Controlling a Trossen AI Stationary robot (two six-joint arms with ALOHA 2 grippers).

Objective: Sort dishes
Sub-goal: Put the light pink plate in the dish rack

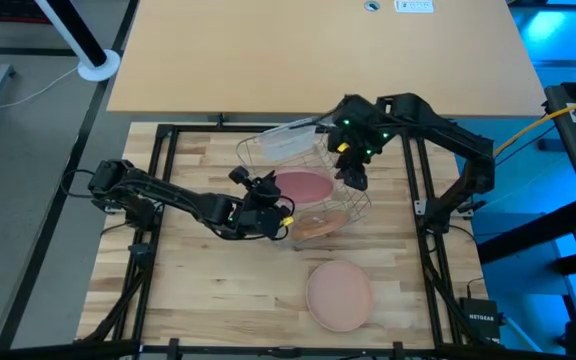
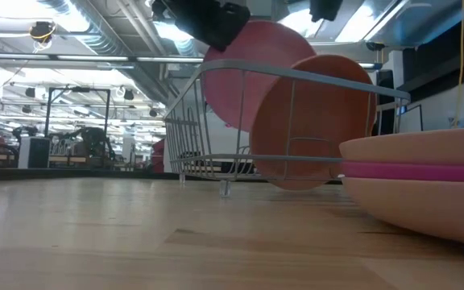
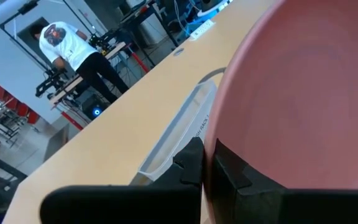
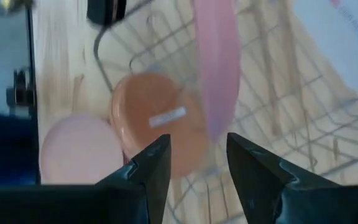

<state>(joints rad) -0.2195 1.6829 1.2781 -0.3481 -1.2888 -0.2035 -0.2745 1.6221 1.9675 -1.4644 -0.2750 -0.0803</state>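
Note:
My left gripper [image 1: 268, 200] is shut on a dusty pink plate [image 1: 305, 185] and holds it over the silver wire rack [image 1: 268, 150]. In the low view the pink plate [image 2: 256, 72] stands tilted behind an orange plate [image 2: 321, 121], which leans on its edge inside the rack against the near wall. A stack of peach and magenta plates [image 1: 340, 295] lies flat on the table near the front edge. My right gripper [image 4: 197, 165] hangs open above the rack's right side [image 1: 353, 165] and touches nothing. My left gripper pinches the pink plate's rim [image 3: 229, 146] between its two fingers [image 3: 191, 165], one on each face. It comes from the table's left, roughly level. The plate is on edge and tilted inside the rack; the orange plate hides its lower edge.
A clear plastic tub [image 1: 288, 135] hangs on the rack's far side. A black frame [image 1: 163, 180] borders the wooden work surface on the left and right. A person [image 3: 67, 43] stands in the room beyond the far table.

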